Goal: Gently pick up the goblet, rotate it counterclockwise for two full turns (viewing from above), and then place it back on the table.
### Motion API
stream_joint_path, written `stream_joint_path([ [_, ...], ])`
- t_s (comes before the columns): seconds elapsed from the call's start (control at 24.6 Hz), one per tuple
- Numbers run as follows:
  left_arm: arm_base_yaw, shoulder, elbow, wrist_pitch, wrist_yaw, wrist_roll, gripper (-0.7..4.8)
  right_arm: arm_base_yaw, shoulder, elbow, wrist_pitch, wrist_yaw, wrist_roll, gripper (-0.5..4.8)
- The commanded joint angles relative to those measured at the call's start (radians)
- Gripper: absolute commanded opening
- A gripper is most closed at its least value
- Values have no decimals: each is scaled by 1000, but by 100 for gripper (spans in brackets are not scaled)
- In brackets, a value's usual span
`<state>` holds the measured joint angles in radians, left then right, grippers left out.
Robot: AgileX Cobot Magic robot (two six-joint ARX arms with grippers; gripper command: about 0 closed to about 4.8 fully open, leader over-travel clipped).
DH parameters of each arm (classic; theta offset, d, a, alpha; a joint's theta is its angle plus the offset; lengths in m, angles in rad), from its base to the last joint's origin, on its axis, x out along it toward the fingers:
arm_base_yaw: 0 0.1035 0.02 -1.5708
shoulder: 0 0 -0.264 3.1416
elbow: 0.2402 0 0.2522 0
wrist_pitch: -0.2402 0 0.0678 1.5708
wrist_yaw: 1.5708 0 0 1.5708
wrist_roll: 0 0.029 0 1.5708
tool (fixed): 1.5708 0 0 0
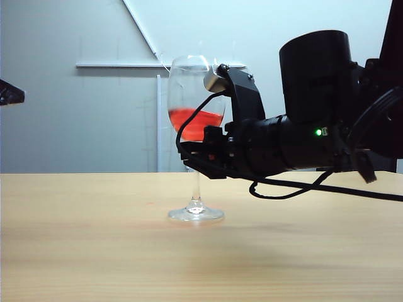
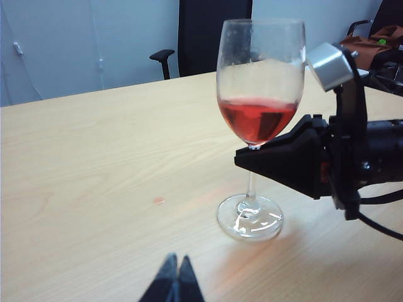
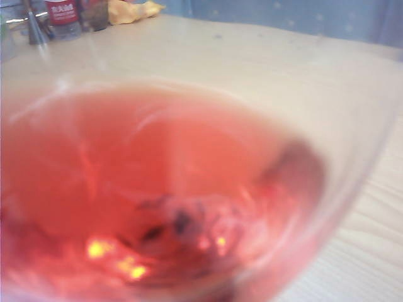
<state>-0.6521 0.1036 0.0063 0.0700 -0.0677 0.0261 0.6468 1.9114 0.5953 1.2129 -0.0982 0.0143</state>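
Note:
The goblet (image 1: 194, 88) is a tall clear glass with red liquid low in its bowl. Its round foot (image 1: 196, 214) sits on or just at the tan table (image 1: 94, 239). My right gripper (image 1: 189, 154) reaches in level from the right and is shut on the thin stem just under the bowl, as the left wrist view shows (image 2: 247, 157). In the right wrist view the goblet's red bowl (image 3: 157, 189) fills the picture and hides the jaws. My left gripper (image 2: 177, 267) is shut and empty, hovering over the table (image 2: 94, 157) well short of the goblet (image 2: 258, 88).
A dark tip of the left arm (image 1: 9, 94) shows at the far left edge. A small pink spot (image 2: 158, 201) marks the wood near the foot. Beyond the table are an office chair (image 2: 165, 58) and a brown bag (image 2: 371, 41). A bottle (image 3: 63, 11) stands at a far edge.

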Motion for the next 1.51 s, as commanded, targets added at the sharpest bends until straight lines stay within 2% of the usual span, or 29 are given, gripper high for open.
stream_joint_path([
  [0.04, -1, -5, 3, 13, 1, 0, -5, 2, -1, 8, 46, 14, -1, -2],
  [0.16, -1, -5, 3, 13, 1, 0, -5, 2, -1, 8, 48, 16, -1, 0],
  [0.33, -1, -5, 3, 13, 1, 0, -5, 2, -1, 6, 40, 21, -1, 28],
  [0.41, -1, -5, 3, 13, 1, 0, -5, 2, -1, 6, 40, 21, -1, 63],
  [0.53, -1, -5, 3, 13, 1, 0, -5, 3, -1, 5, 35, 21, -2, 68],
  [0.57, -1, -5, 3, 13, 1, 0, -5, 8, -2, 5, 25, 21, -14, 102],
  [0.73, -1, -5, 3, 13, 1, 0, -5, 13, -3, 3, 10, 22, -20, 144],
  [0.81, -1, -5, 3, 13, 1, 0, -5, 13, -9, -13, 12, 57, -20, 213],
  [0.94, -1, -6, 3, 13, 1, 0, -5, 12, -39, -66, 26, 119, -19, 217],
  [0.98, -1, -7, 3, 14, 1, 0, -5, 13, -66, -99, 25, 126, -19, 244],
  [1.1, 6, -7, 3, 13, 2, 0, -5, 13, -159, -189, 26, 126, -19, 267],
  [1.18, 61, -7, 3, 13, 33, 0, -5, 13, -260, -261, 24, 160, -16, 265],
  [1.26, 161, -8, 3, 13, 57, 0, -5, 13, -381, -325, -14, 243, -14, 224],
  [1.3, 245, -10, 3, 13, 57, 0, -5, 13, -480, -362, -64, 274, -15, 165],
  [1.34, 288, -14, 3, 13, 57, 0, -5, 14, -526, -375, -95, 285, -14, 138],
  [1.38, 380, -25, 3, 11, 56, 0, -5, 14, -634, -389, -200, 284, -14, 81],
  [1.42, 439, -36, 3, 10, 53, 0, -5, 14, -718, -388, -296, 284, -14, 47],
  [1.51, 517, -59, 3, 8, 53, 0, -5, 14, -840, -385, -431, 285, -14, 12],
])
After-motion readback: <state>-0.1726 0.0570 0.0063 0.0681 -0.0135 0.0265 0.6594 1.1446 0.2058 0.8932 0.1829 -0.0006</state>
